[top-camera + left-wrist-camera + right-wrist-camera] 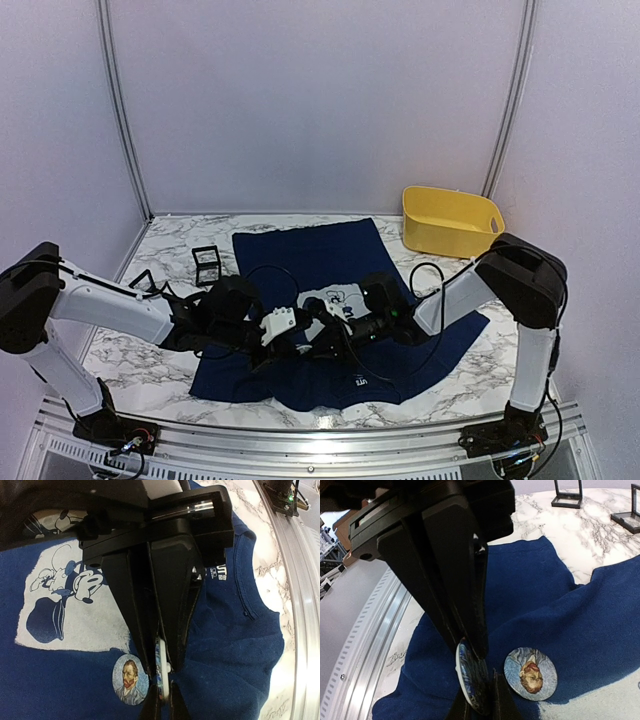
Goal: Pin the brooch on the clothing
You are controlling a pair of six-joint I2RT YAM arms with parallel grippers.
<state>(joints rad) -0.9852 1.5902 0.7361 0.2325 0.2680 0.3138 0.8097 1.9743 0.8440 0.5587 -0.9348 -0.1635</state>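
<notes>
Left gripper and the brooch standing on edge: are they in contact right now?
Touching. The left wrist view shows the left gripper shut on the brooch, pinching it from both sides with no gap.

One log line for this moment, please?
left jaws: shut on held brooch | right jaws: shut on held brooch too | second brooch: flat on T-shirt

White printed neck label (218,573) inside the collar of the navy T-shirt (240,645), letters "UT" beside two tiny squares, letters large enough to read from the top camera, no other text legible
</notes>
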